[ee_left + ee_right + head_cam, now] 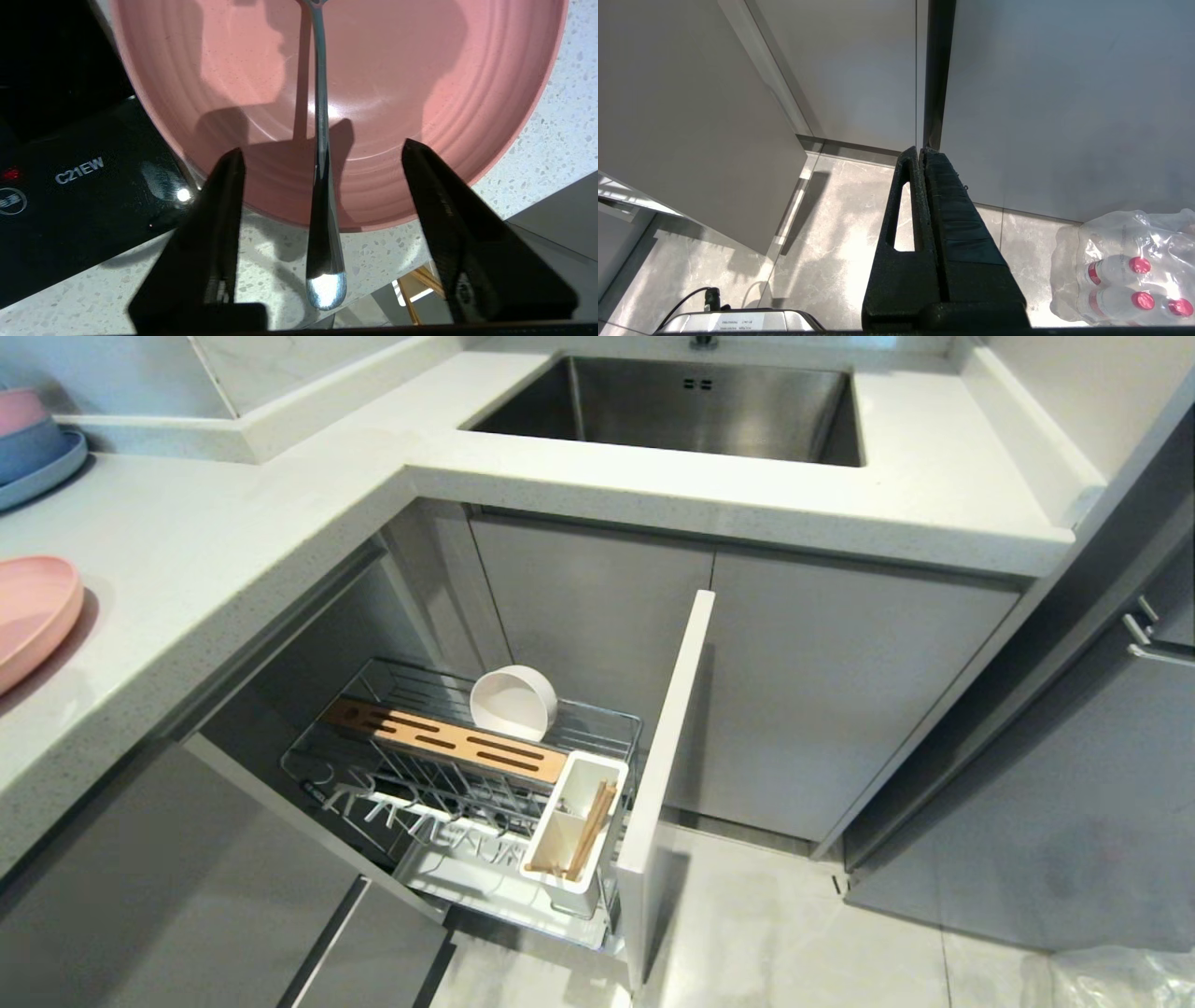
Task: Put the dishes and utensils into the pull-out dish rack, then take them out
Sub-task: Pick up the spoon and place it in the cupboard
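Note:
In the left wrist view my left gripper (pixel 322 147) hangs open over the near rim of the pink plate (pixel 397 84). The silver spoon (pixel 322 224) lies between the fingers and touches neither; its handle end sticks out past the rim over the counter. The pink plate (pixel 33 607) sits on the counter at the head view's left edge, where neither arm shows. The pull-out dish rack (pixel 373 775) is drawn out, with the white bowl (pixel 513 702) standing on edge behind the wooden strip and the chopsticks (pixel 590 831) in the white caddy (pixel 560 859). My right gripper (pixel 921 151) is shut, parked above the floor.
A black induction cooktop (pixel 70 186) borders the plate. Stacked blue and pink bowls (pixel 28 439) stand at the counter's far left. The sink (pixel 691 406) is at the back. The rack's grey front (pixel 663 756) juts into the floor space. A pack of water bottles (pixel 1129 270) lies on the floor.

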